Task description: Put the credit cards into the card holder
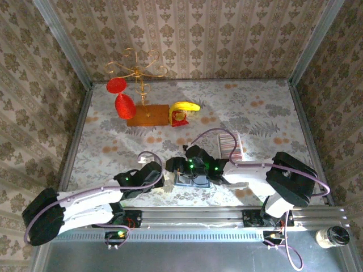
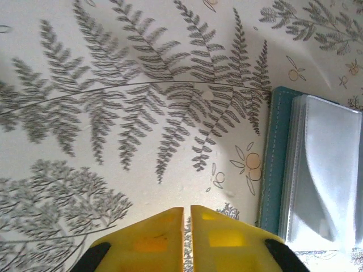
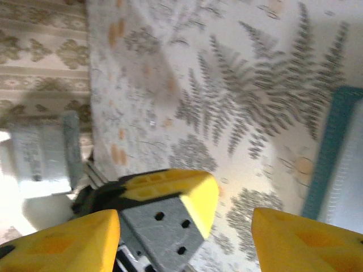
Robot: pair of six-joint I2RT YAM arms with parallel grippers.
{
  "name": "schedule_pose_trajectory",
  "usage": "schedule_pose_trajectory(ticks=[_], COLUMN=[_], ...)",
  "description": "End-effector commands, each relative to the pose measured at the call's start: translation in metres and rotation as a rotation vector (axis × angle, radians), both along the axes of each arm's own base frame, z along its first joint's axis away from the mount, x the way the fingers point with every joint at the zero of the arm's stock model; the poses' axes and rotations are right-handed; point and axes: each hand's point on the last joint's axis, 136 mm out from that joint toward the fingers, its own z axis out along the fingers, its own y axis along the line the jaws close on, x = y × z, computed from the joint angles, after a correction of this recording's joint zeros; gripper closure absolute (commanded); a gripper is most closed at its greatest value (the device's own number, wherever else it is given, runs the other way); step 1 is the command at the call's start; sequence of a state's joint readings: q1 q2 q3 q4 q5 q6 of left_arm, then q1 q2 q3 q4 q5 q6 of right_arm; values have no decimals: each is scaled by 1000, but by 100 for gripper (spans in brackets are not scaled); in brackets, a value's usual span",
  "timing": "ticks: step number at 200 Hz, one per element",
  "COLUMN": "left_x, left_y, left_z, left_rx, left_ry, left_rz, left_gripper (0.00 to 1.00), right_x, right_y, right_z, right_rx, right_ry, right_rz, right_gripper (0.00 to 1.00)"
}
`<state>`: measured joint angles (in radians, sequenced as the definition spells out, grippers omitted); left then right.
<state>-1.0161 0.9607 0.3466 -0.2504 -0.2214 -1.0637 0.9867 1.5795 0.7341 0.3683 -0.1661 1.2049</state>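
Observation:
The teal card holder [image 1: 190,180] lies open near the table's front edge, under my right gripper. In the left wrist view its teal edge [image 2: 276,164] and clear sleeves [image 2: 326,170] sit to the right of my left gripper [image 2: 187,226]. That gripper's yellow fingers are shut to a thin slit with nothing between them, just left of the holder [image 1: 172,166]. My right gripper [image 3: 187,243] stands open and empty over the holder [image 1: 195,167], with the teal edge [image 3: 332,147] at its right. The striped credit cards [image 1: 229,144] stand in a row behind the right arm.
A gold stand with one red glass [image 1: 122,96] on a wooden base [image 1: 148,115] and a banana [image 1: 186,106] sit at the back. A small jar [image 1: 332,236] stands outside the front rail at the right. Patterned walls enclose the table.

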Motion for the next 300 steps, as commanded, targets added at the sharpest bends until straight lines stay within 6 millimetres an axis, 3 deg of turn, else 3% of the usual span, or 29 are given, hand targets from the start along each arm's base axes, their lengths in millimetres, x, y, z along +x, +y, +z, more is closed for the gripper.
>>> schedule_pose_trajectory(ticks=[1, 31, 48, 59, 81, 113, 133, 157, 171, 182, 233, 300], left_x=[-2, -1, 0, 1, 4, 7, 9, 8, 7, 6, 0, -2], left_y=[23, 22, 15, 8, -13, -41, -53, -55, -52, -50, -49, -56], left_z=[-2, 12, 19, 23, 30, 36, 33, 25, 20, 17, 10, 8], left_rx=[58, 26, 7, -3, -32, -58, -69, -70, -63, -61, -81, -100], left_ry=[-18, -51, -64, -66, -69, -64, -46, -6, 11, 17, 36, 44], left_rz=[46, 38, 9, -16, -82, -171, -202, -191, -185, -182, -187, -204], left_gripper=[85, 79, 73, 69, 64, 59, 57, 52, 50, 49, 49, 52], right_x=[5, 12, 21, 27, 27, -6, -29, -58, -60, -60, -29, -12], right_y=[13, -4, -32, -55, -95, -136, -172, -229, -258, -270, -267, -265], right_z=[32, 54, 60, 78, 105, 132, 108, 53, 29, 17, -15, -26], right_rx=[83, 43, -52, -107, -295, -567, -798, -1024, -1152, -1210, -1356, -1417], right_ry=[-60, -136, -205, -300, -608, -1083, -1193, -1109, -1042, -1015, -1081, -1078], right_rz=[19, 61, 87, 110, 264, 653, 961, 1354, 1469, 1506, 1391, 1346], right_gripper=[35, 30, 30, 30, 27, 18, 14, 14, 15, 19, 25, 29])
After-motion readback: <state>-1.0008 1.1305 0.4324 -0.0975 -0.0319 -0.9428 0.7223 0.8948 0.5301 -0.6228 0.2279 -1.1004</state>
